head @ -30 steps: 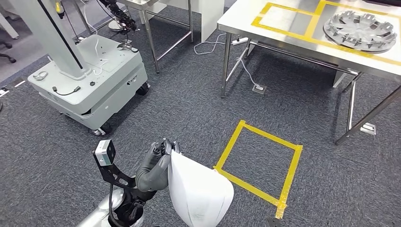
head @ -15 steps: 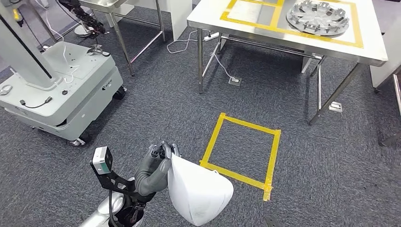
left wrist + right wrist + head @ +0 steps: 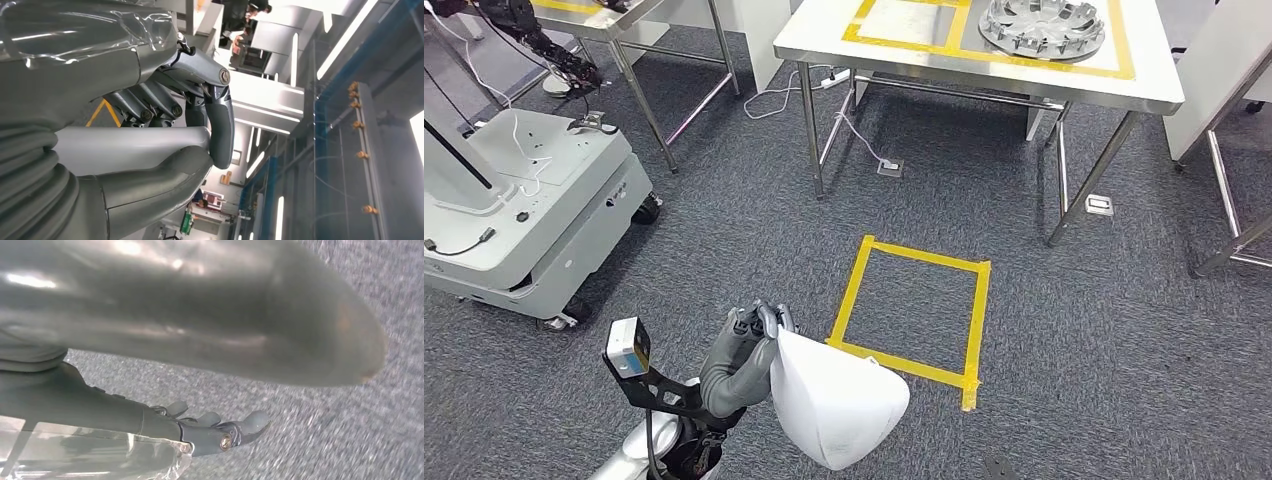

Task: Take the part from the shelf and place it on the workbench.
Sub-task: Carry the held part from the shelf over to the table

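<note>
The white part (image 3: 839, 400) is near, low in the head view, gripped at its edge by the left hand (image 3: 759, 325). The right hand (image 3: 220, 432) hangs with fingers apart, holding nothing. The workbench (image 3: 984, 60) is far; the thin edge grip could slip while walking.

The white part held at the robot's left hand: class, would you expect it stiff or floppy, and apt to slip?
The white part probably is stiff: it keeps a smooth, rounded shell shape. Held only at its upper edge by the left hand, it may swing or slip.
</note>
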Motion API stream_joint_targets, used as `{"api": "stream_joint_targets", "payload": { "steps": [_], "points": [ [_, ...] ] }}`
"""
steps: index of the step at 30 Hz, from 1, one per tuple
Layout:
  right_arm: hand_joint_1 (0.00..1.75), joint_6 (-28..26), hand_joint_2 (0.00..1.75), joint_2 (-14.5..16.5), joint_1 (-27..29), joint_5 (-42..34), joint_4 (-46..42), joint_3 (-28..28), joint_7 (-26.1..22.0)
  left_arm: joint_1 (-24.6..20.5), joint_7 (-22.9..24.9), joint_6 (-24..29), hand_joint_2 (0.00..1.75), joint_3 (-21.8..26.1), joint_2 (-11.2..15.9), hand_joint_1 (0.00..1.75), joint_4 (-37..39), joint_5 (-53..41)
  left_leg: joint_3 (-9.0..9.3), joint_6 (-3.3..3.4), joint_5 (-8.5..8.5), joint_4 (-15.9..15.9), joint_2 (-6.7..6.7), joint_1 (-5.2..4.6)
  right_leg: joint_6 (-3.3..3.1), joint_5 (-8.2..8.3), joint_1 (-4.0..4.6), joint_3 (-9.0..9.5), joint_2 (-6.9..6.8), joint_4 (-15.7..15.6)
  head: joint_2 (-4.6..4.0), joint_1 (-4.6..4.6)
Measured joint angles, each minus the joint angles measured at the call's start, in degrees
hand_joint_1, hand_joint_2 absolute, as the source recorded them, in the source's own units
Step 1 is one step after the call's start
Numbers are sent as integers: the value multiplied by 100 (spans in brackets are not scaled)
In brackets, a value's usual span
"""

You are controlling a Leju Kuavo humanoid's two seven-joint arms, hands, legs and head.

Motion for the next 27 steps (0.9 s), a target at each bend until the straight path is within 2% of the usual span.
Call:
{"api": "stream_joint_targets", "payload": {
  "steps": [1, 2, 4, 6, 7, 9, 10, 11, 12, 13, 14, 15, 16, 17, 19, 21, 23, 25, 26, 27],
  "points": [
    [0, -25, 0, 3, 7, -2, -1, 0, 12, -3, -11, 2, 175, 3, 2, 175, -19, -33, 125, 46, 75, -250, -1, -29, 9, 10, 1, -3, 8, -2, 0, 0],
    [0, -42, 0, 5, 19, -4, -2, 0, 18, -7, -23, 10, 175, 6, 6, 175, -33, -65, 170, 74, 90, -354, 5, -56, 25, 24, -4, -9, 10, -8, 0, 3],
    [0, -69, 0, -1, 53, -7, -2, 0, 26, -9, -52, 40, 175, 19, 22, 175, -62, -126, 185, 105, 142, -418, 26, -73, 79, 48, -9, -22, 7, -35, 0, 1],
    [0, -83, 0, -13, 88, -6, -2, 0, 36, -8, -93, 73, 175, 40, 34, 175, -104, -161, 232, 139, 250, -546, 47, -46, 103, -29, -3, -88, -9, 66, 0, 11],
    [0, -84, 0, -21, 98, -2, -2, 0, 44, -8, -114, 92, 175, 52, 36, 175, -126, -175, 249, 152, 303, -603, 60, -29, 94, -148, -2, -187, -17, 274, 0, 17],
    [0, -84, 0, -42, 112, 17, -2, 0, 69, 3, -147, 149, 175, 64, 46, 175, -145, -222, 210, 167, 344, -624, 77, -33, 81, -486, -12, -518, -23, 1027, 0, 20],
    [0, -84, 0, -51, 119, 31, -2, 0, 87, 10, -163, 181, 175, 66, 55, 175, -149, -260, 189, 163, 352, -620, 82, -35, 97, -612, -17, -670, -24, 1380, 0, 19],
    [0, -84, 0, -59, 126, 44, -2, 0, 107, 16, -180, 219, 175, 66, 65, 175, -150, -306, 174, 160, 356, -612, 86, -36, 133, -663, -27, -737, -26, 1564, 0, 18],
    [0, -84, 0, -66, 130, 55, -2, 0, 125, 19, -196, 251, 175, 65, 75, 175, -155, -352, 164, 154, 358, -599, 88, -33, 185, -618, -41, -682, -33, 1502, 0, 18],
    [0, -83, 0, -73, 128, 63, -2, 0, 143, 20, -208, 279, 175, 64, 85, 175, -163, -395, 158, 142, 352, -578, 89, -28, 245, -495, -60, -510, -47, 1202, 0, 18],
    [0, -76, 0, -78, 121, 67, -2, 0, 163, 20, -218, 297, 175, 63, 95, 175, -175, -432, 149, 119, 337, -542, 90, -27, 296, -357, -81, -269, -75, 754, 0, 19],
    [0, -59, 0, -82, 110, 68, -3, 0, 183, 19, -226, 304, 175, 63, 105, 175, -193, -459, 131, 87, 317, -500, 91, -37, 309, -248, -85, -65, -92, 368, 0, 20],
    [0, -40, 0, -84, 97, 67, -5, 0, 201, 19, -231, 306, 175, 61, 114, 175, -214, -485, 108, 53, 298, -461, 90, -49, 285, -181, -85, 75, -101, 102, 0, 17],
    [0, -23, 0, -84, 87, 66, -7, 0, 220, 19, -235, 307, 175, 59, 122, 175, -235, -505, 85, 22, 288, -432, 90, -60, 241, -160, -75, 133, -101, -21, 0, 16],
    [0, -25, 0, -84, 80, 67, -9, 0, 245, 19, -238, 309, 175, 55, 135, 175, -265, -539, 59, -21, 291, -416, 93, -55, 146, -143, -63, 121, -79, -10, 0, 11],
    [0, -72, 0, -79, 83, 71, -10, 0, 266, 17, -237, 309, 175, 54, 147, 175, -294, -561, 0, -77, 210, -312, 80, -29, 87, -122, -82, 116, -67, -19, 0, 9],
    [0, -125, 0, -76, 86, 75, -11, 0, 291, 14, -236, 304, 175, 54, 160, 175, -323, -573, -226, -141, -98, 189, 53, -2, 41, -107, -97, 109, -60, -24, 0, 7],
    [0, -151, 0, -80, 104, 79, -11, -1, 318, 16, -236, 295, 175, 50, 175, 175, -333, -575, -585, -177, -462, 993, 42, 16, 19, -98, -87, 90, -59, -22, 0, 8],
    [0, -156, 0, -81, 119, 79, -11, -1, 327, 18, -236, 291, 175, 48, 184, 175, -333, -578, -702, -180, -533, 1250, 40, 20, 15, -95, -80, 82, -59, -21, 0, 7],
    [0, -162, 0, -82, 132, 78, -11, -2, 333, 19, -235, 287, 175, 46, 192, 175, -333, -585, -718, -171, -497, 1294, 39, 23, 11, -92, -73, 79, -56, -20, 0, 7]
  ]
}}
